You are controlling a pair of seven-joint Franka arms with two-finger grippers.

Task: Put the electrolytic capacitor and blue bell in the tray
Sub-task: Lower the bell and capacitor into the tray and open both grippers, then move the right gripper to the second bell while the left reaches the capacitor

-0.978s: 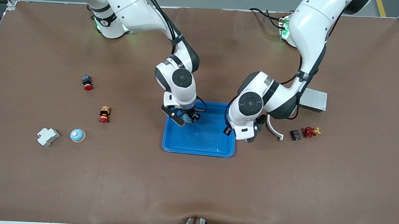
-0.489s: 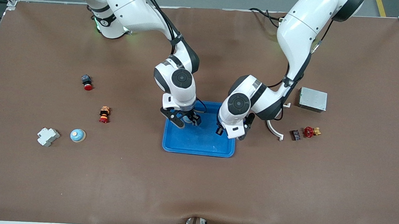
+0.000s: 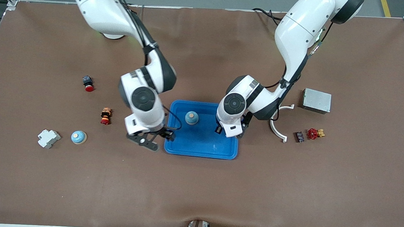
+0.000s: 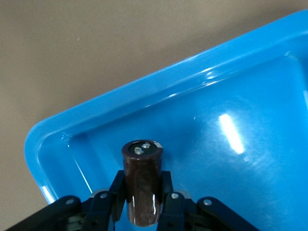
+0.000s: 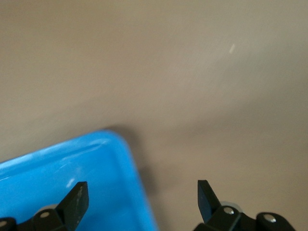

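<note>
Currently the tray [image 3: 200, 146] lies near the middle of the brown table [image 3: 197, 190], and a blue bell [image 3: 191, 117] with a tan knob on top sits upright inside it, in the part farther from the front camera. The left gripper [image 3: 229, 130] hangs over the tray's end toward the left arm's side, and the left wrist view shows its fingers [image 4: 169, 197] clamped on the electrolytic capacitor [image 4: 142, 182], a dark brown cylinder with two small metal terminals on its end face, held above a corner of the tray's floor [image 4: 231, 159]. The right gripper [image 3: 153, 139] is over the table at the tray's corner nearest the front camera on the right arm's side; its fingers [image 5: 77, 199] are spread apart with nothing between them, and the right wrist view takes in only that rounded tray corner [image 5: 115, 159] and bare mat. Toward the right arm's end of the table, a second blue bell [image 3: 79, 137] rests just beside a white plastic block [image 3: 48, 138]; farther from the camera stand a red and yellow push button [image 3: 105, 116] and a red-capped black switch [image 3: 88, 83]. Toward the left arm's end lie a curved white bracket [image 3: 279, 128], a small black component [image 3: 299, 137], a red valve handle [image 3: 314, 133] and a grey metal box [image 3: 316, 101].
</note>
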